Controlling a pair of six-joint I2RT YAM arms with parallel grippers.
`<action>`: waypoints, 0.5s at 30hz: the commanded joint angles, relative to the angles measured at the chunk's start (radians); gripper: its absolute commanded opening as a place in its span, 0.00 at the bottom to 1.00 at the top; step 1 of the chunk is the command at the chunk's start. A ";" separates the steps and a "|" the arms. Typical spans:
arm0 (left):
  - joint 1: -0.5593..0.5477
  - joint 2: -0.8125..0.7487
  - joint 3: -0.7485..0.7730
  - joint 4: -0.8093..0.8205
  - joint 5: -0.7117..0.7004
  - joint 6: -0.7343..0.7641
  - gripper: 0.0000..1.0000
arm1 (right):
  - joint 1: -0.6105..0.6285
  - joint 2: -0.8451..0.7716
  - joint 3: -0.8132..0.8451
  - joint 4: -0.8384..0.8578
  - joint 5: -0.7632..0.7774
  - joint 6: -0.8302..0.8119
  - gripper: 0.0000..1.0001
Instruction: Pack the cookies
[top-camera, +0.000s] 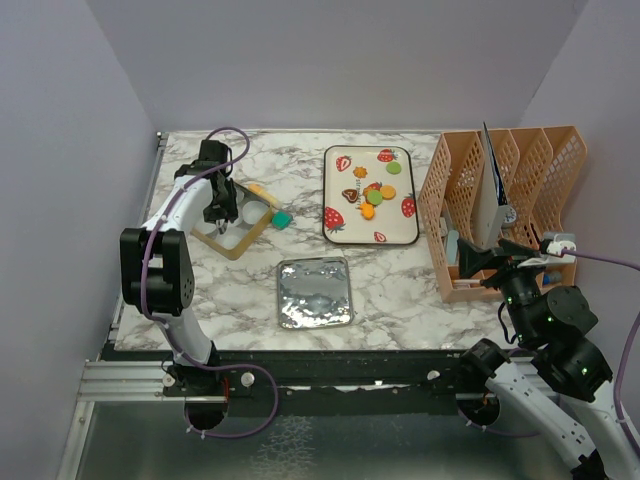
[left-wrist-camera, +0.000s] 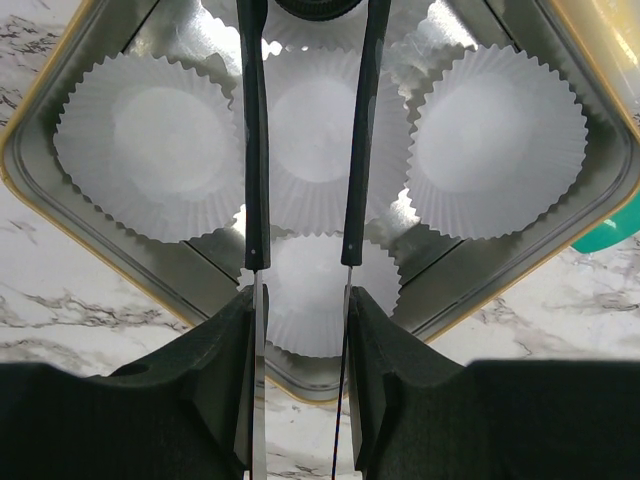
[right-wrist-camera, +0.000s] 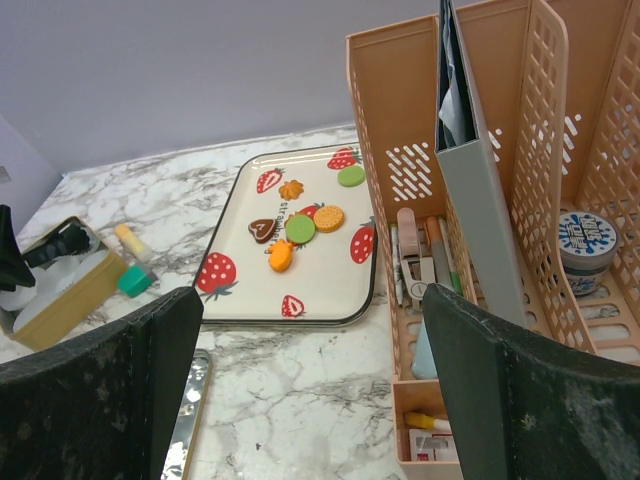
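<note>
Several cookies (top-camera: 375, 196) in orange, green and brown lie on the white strawberry tray (top-camera: 400, 232); they also show in the right wrist view (right-wrist-camera: 300, 229). My left gripper (top-camera: 220, 212) hangs over a gold-rimmed tin (left-wrist-camera: 100, 272) holding several white paper cups (left-wrist-camera: 150, 135). It is shut on thin metal tweezers (left-wrist-camera: 256, 150) that reach over the middle cup (left-wrist-camera: 300, 300). A dark round thing (left-wrist-camera: 318, 6) sits at the tweezers' tips, cut off by the frame edge. My right gripper (top-camera: 490, 262) is open and empty (right-wrist-camera: 312, 300), near the table's right front.
A silver tin lid (top-camera: 314, 292) lies at the front centre. A teal block (top-camera: 282, 218) and a yellow piece (top-camera: 258, 190) lie beside the tin. An orange desk organiser (top-camera: 500, 200) with a folder and pens stands right of the tray.
</note>
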 joint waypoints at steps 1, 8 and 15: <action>0.002 0.006 0.011 0.012 -0.048 0.013 0.38 | 0.000 -0.010 -0.010 -0.002 -0.001 -0.016 1.00; 0.002 0.010 0.008 0.021 -0.042 0.017 0.43 | 0.001 -0.020 -0.012 -0.001 0.000 -0.016 1.00; 0.003 -0.005 0.007 0.024 -0.026 0.016 0.45 | 0.000 -0.023 -0.011 -0.001 0.000 -0.016 1.00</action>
